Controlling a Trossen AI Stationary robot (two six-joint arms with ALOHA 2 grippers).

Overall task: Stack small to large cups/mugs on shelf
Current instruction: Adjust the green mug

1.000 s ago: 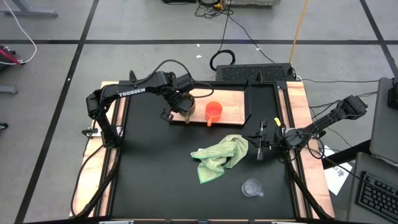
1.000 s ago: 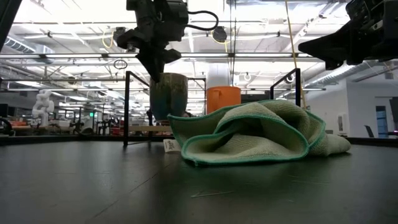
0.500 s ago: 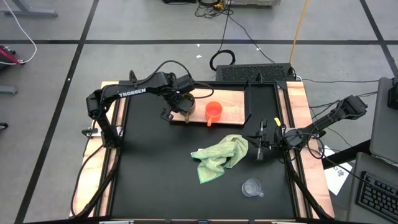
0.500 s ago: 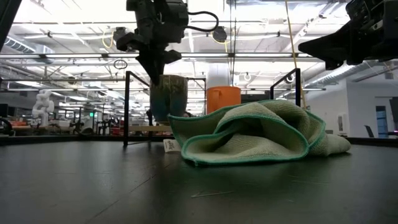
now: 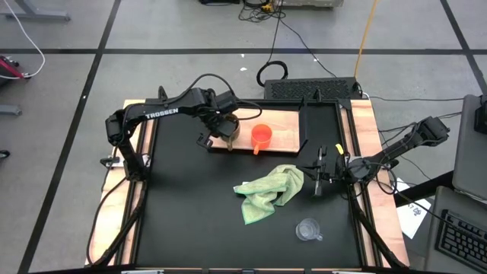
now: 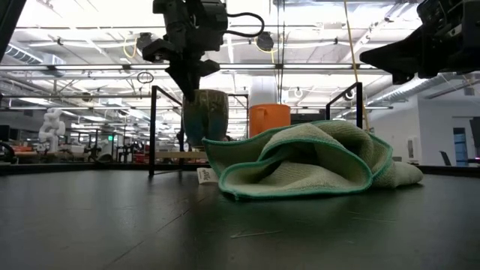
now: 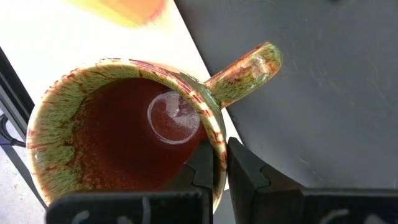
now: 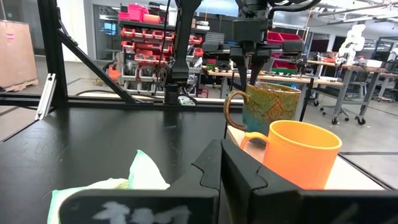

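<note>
Since nothing shifts over the last second, the left end effector (image 7: 219, 167) stays clamped on the glossy brown-green ceramic mug's (image 7: 118, 134) rim, apparently not yet released; the right end effector (image 5: 319, 180) waits closed.

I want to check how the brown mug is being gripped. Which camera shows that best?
The left wrist view: the left gripper pinches the brown mug by its rim beside the handle. The high view hides the mug under the arm; the low view and right wrist view show only its side.
</note>
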